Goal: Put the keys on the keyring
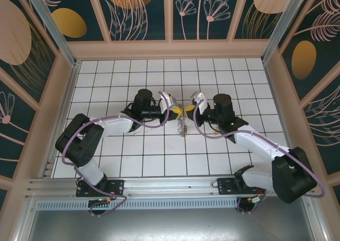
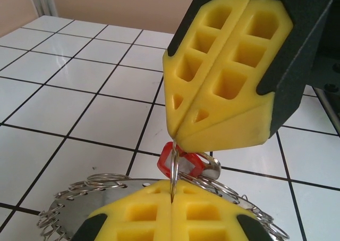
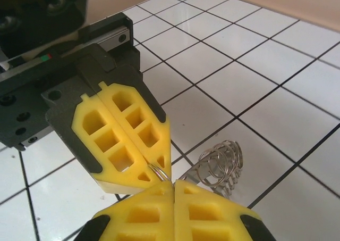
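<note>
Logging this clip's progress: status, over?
Left fingers and right fingers shut, both pinching one wire loop. Red key at that loop, keyring right beside. No obstruction seen.

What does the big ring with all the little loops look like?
The keyring is a flat, grey, metal-looking disc with small shiny wire loops all around its rim. From above it shows edge-on, a thin line below where the two grippers meet over the middle of the tiled table. The left gripper is shut on one thin loop, right beside the shut tip of the right gripper. A red-headed key sits against the loops there. I cannot tell whether its lower edge rests on the tiles.
</note>
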Tool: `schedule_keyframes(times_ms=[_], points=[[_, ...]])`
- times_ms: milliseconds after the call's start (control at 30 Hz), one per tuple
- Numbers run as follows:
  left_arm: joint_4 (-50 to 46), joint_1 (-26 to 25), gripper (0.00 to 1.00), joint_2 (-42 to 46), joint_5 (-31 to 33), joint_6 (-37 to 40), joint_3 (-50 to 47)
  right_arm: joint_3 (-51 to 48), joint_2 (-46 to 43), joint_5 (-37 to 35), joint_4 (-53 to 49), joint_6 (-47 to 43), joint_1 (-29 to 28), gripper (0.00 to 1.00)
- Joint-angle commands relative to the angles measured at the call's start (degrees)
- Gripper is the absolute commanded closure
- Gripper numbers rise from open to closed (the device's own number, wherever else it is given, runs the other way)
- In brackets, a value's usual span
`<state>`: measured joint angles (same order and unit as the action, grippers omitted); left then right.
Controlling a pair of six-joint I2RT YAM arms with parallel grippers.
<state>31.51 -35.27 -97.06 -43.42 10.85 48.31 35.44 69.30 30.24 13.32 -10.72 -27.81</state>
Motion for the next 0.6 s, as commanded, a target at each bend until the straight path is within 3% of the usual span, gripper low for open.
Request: schedule_keyframes(times_ms=[0, 167, 567], points=[[2.0, 0.5, 1.0, 1.2, 0.7, 0.6, -0.9, 1.7, 1.6, 3.7, 0.8, 6.3, 1.9, 1.0], [3.7, 0.5, 1.0, 1.0, 0.7, -0.1, -1.6, 2.3, 3.1, 8.5, 1.3, 12.9, 4.2, 1.0], [-2.5, -0.1, 1.0, 0.9, 0.9, 4.8, -0.2, 10.3, 5.8, 12.8, -4.8, 14.4, 4.5, 1.0]])
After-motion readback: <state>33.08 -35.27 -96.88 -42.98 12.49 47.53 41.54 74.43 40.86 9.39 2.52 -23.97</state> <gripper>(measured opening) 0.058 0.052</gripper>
